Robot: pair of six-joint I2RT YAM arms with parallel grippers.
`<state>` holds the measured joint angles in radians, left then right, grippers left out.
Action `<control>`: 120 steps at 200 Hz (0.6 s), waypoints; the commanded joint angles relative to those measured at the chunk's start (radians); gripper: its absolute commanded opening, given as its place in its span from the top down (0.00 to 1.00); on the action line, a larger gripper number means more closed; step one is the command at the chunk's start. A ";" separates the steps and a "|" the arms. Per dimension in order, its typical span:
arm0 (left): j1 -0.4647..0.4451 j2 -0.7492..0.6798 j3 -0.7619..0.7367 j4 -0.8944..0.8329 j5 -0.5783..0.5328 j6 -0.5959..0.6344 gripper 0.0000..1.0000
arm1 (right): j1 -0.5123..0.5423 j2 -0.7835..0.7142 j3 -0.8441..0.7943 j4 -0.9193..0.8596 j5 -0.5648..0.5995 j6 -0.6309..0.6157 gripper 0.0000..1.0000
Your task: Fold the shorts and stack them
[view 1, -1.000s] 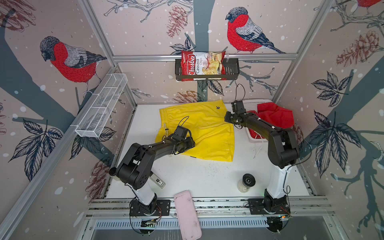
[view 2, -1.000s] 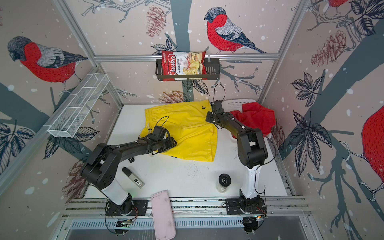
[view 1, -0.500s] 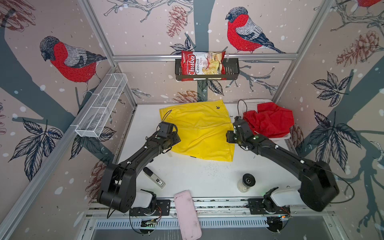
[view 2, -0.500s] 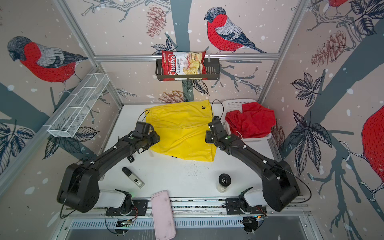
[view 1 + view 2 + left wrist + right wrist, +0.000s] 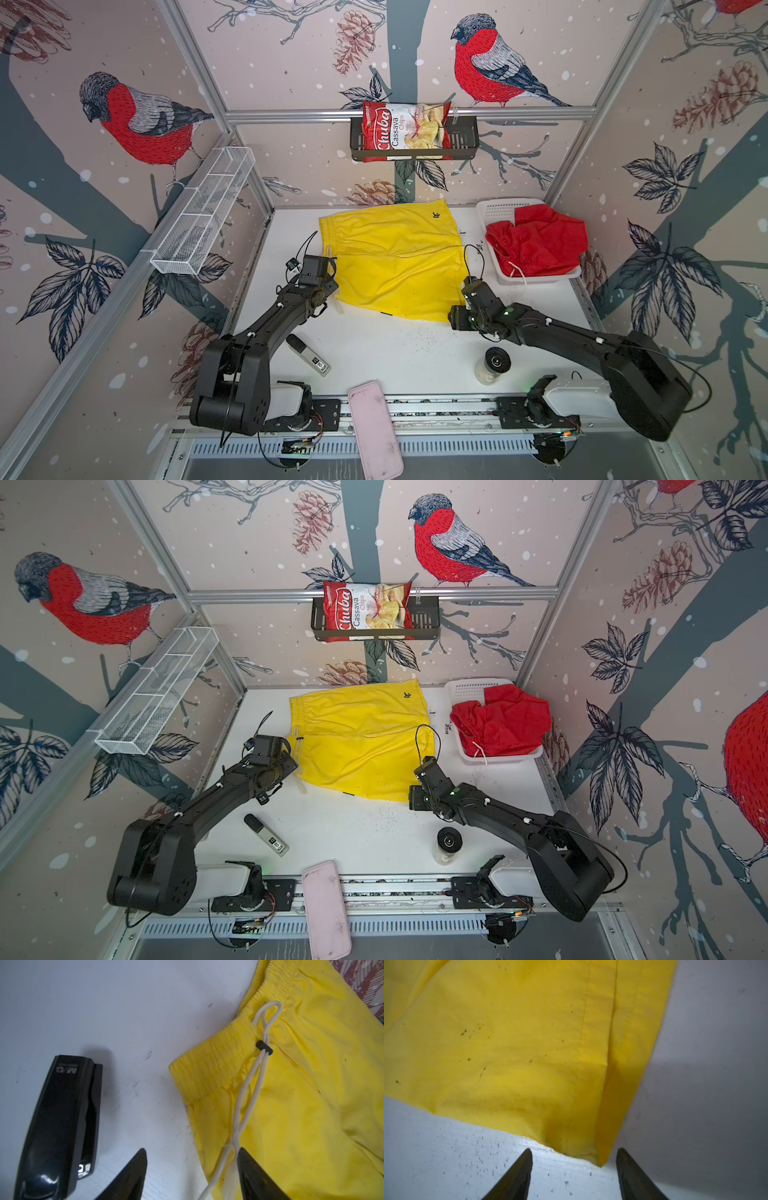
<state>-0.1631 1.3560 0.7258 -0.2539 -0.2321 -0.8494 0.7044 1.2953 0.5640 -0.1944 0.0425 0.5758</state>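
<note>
- Yellow shorts (image 5: 395,266): flat on white surface (image 5: 395,357), waistband toward left arm, leg hems toward right arm.
- Red shorts (image 5: 540,245): bunched in white basket (image 5: 496,210), well apart, untouched.
- Left pincer (image 5: 191,1150): open, empty, at near waistband corner, with drawstring (image 5: 249,1088) trailing between jaws, just beside one finger.
- Right pincer (image 5: 573,1149): open, empty, near hem corner just ahead of tips.
- Step in hand, by judgement: pinch both near corners, carry near half over far half.
- For a clean grip: take both fabric layers at hem corner; catch waistband, not drawstring alone; raise both ends level to avoid a skewed crease.
- Black stapler (image 5: 60,1118) just beside left pincer: keep clear.
</note>
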 commanded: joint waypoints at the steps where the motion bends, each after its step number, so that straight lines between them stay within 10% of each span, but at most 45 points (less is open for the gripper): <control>1: 0.002 0.048 0.000 0.051 -0.058 0.001 0.32 | -0.001 0.002 -0.024 0.098 -0.032 0.029 0.37; 23: 0.002 0.127 0.030 0.051 -0.061 0.003 0.34 | -0.011 0.013 -0.041 0.150 -0.031 0.037 0.48; 54: 0.004 0.208 0.086 0.040 -0.094 0.022 0.41 | -0.036 0.030 -0.033 0.140 -0.027 0.048 0.98; 120: 0.006 0.308 0.175 0.011 -0.071 0.071 0.99 | -0.117 -0.112 -0.051 0.041 -0.032 0.018 1.00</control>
<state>-0.1593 1.6482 0.8814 -0.2180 -0.2905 -0.8047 0.6189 1.2274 0.5228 -0.1066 0.0044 0.6048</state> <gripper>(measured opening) 0.117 0.058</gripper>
